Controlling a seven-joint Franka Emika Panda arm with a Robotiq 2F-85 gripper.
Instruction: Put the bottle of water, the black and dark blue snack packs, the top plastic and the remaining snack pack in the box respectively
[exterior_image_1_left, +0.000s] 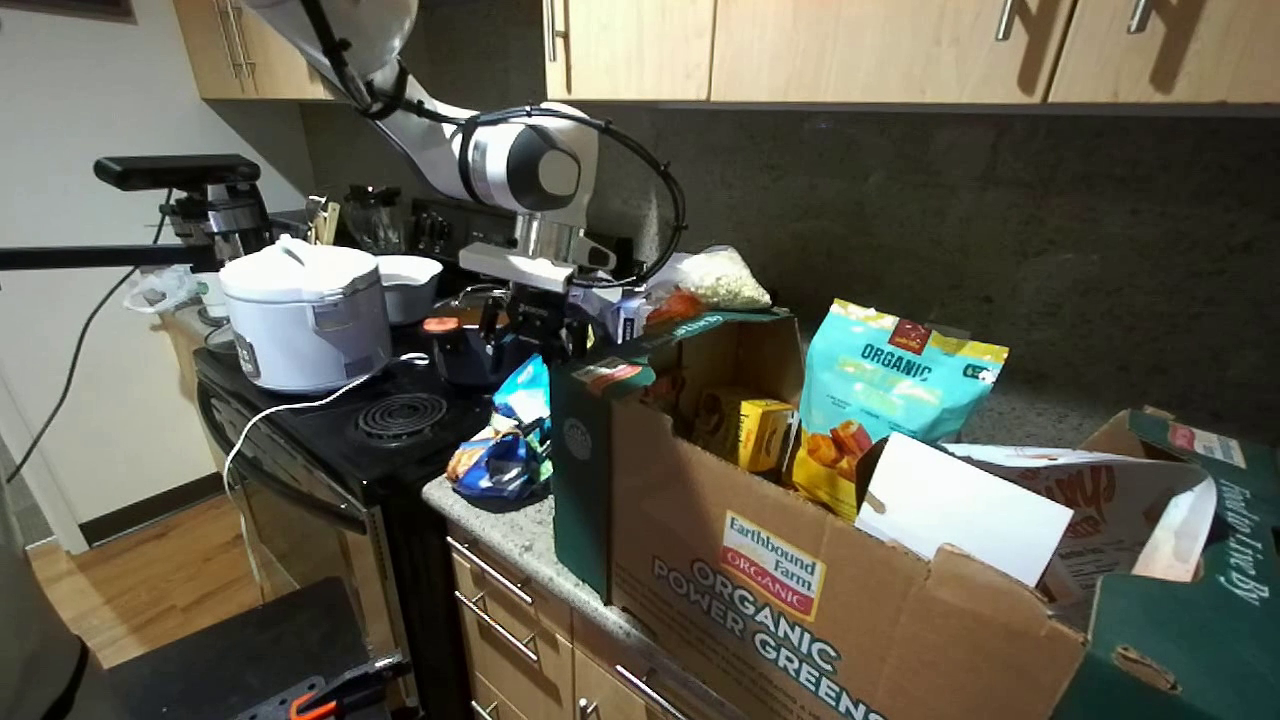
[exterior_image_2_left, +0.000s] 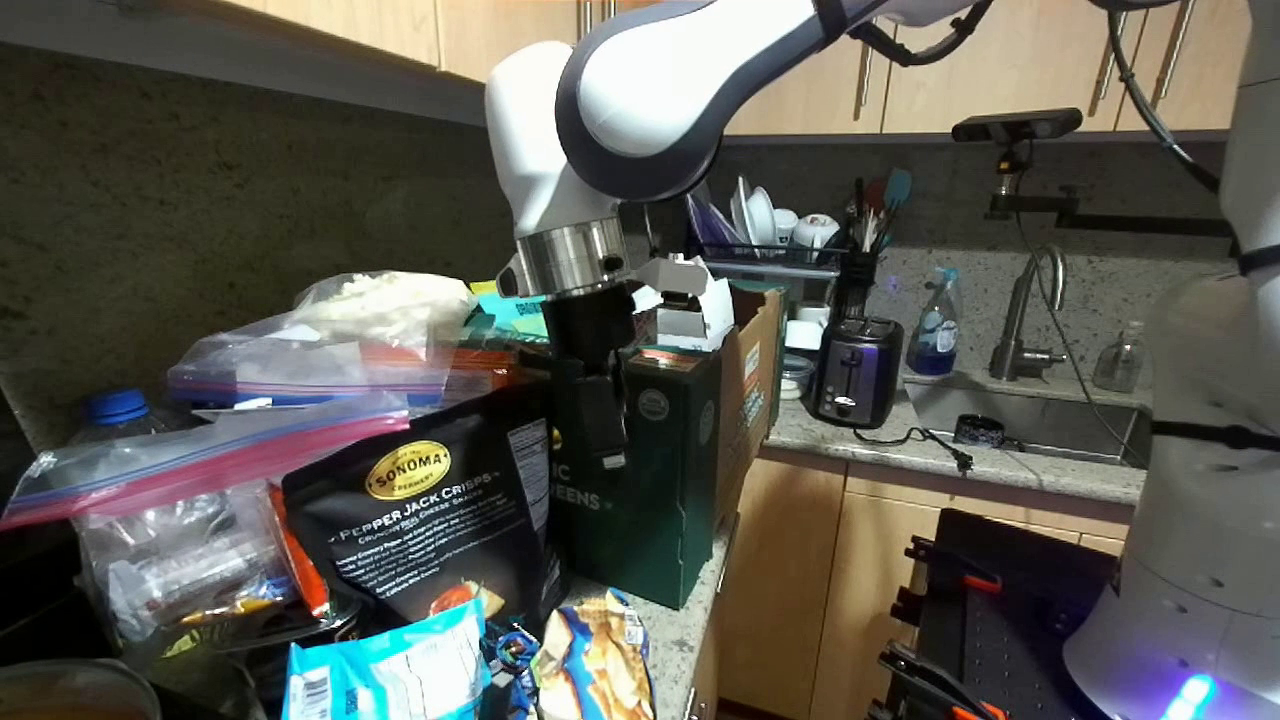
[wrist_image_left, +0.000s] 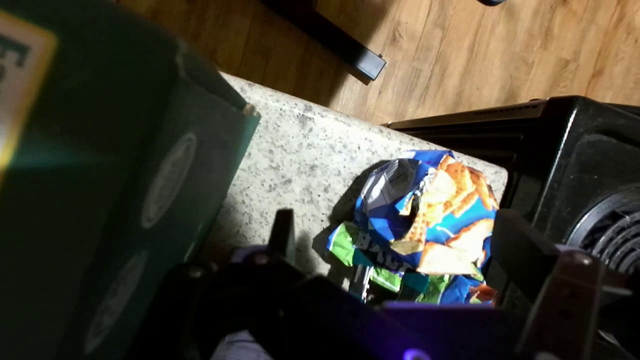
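We see the box (exterior_image_1_left: 690, 500), a large brown carton with a green end, standing on the counter (exterior_image_1_left: 510, 535). In it we make out a teal snack bag (exterior_image_1_left: 890, 370), a small yellow carton (exterior_image_1_left: 765, 435) and a tilted white panel (exterior_image_1_left: 965, 510). Just beside the box's green end leans the black snack pack (exterior_image_2_left: 420, 520); we cannot tell whether the two touch. The dark blue snack pack (wrist_image_left: 435, 215) lies crumpled near that same end, apart from the box, with counter showing in the gap. Green wrapping (wrist_image_left: 387, 279) pokes out along its edge. The light blue snack pack (exterior_image_2_left: 390, 670) is also near the box, just beside the dark blue one. Over the dark blue pack and next to the box hangs the gripper (wrist_image_left: 392, 215), its fingers (wrist_image_left: 283, 232) spread wide apart. Farther from the box than the black pack, we see a plastic bag (exterior_image_2_left: 210, 455) with a pink and blue zip, and behind it the blue-capped water bottle (exterior_image_2_left: 118, 408). Well apart from the box, a white rice cooker (exterior_image_1_left: 285, 345) sits on the stove (exterior_image_1_left: 340, 440). Past the box, away from the stove, we see a toaster (exterior_image_2_left: 858, 370).
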